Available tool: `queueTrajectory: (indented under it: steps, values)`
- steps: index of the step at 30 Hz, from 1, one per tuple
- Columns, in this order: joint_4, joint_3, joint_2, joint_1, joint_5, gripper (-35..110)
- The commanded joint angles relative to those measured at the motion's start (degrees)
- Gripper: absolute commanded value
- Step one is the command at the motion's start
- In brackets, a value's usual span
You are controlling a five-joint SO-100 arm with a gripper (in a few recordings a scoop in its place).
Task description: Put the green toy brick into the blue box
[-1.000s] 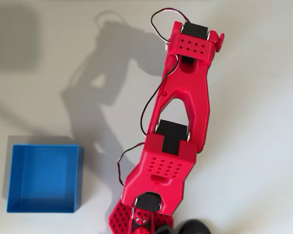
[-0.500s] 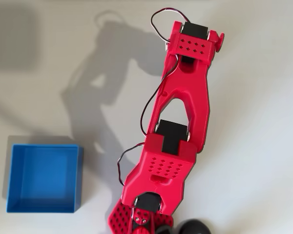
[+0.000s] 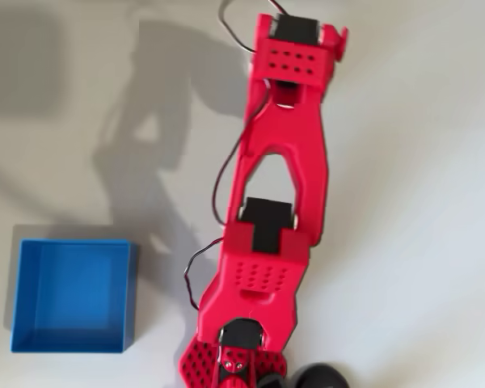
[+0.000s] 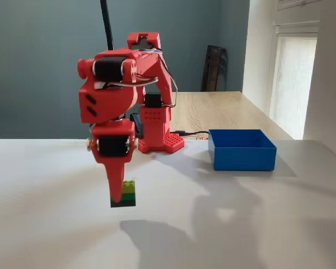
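**Operator:** Green toy brick (image 4: pixel 129 193) — report its location.

**Inspector:** In the fixed view it is hanging clear of the white table (image 4: pixel 269 224), at the tip of the red arm (image 4: pixel 123 101). Its lime-green layer is sitting uppermost, the darker green layer below it, with a thin dark strip at the bottom. A soft shadow is lying on the table beneath and slightly right of it.

**Operator:** State of the end effector?

**Inspector:** The gripper (image 4: pixel 122 196) is pointing straight down. Its red finger (image 4: pixel 114 179) is pressing against the left side of the brick, and the brick is being carried off the surface, so the jaws are standing nearly closed, clamped on the brick. The second finger is hidden behind the brick.

**Operator:** And the blue box (image 4: pixel 242 149)?

**Inspector:** In the fixed view it is sitting flat on the table toward the far right edge, well apart from the brick, with its inside showing bare. In the overhead view the blue box (image 3: pixel 71 295) is lying near the lower left corner of the table.

**Operator:** Arm position from overhead?

**Inspector:** The red arm (image 3: pixel 279 202) is stretching from the bottom edge toward the top edge, right of the box and not touching it. Its shadow is falling on the table to the left.
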Motion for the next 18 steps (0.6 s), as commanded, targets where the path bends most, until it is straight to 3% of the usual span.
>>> queueTrajectory:
  steps: [1, 9, 18]
  values:
    - [1.85, -1.23, 15.56, -3.87, 0.79, 0]
    - [2.64, 10.55, 27.95, -13.97, 1.67, 0]
    - [2.55, 27.07, 40.61, -34.28, 6.33, 0]
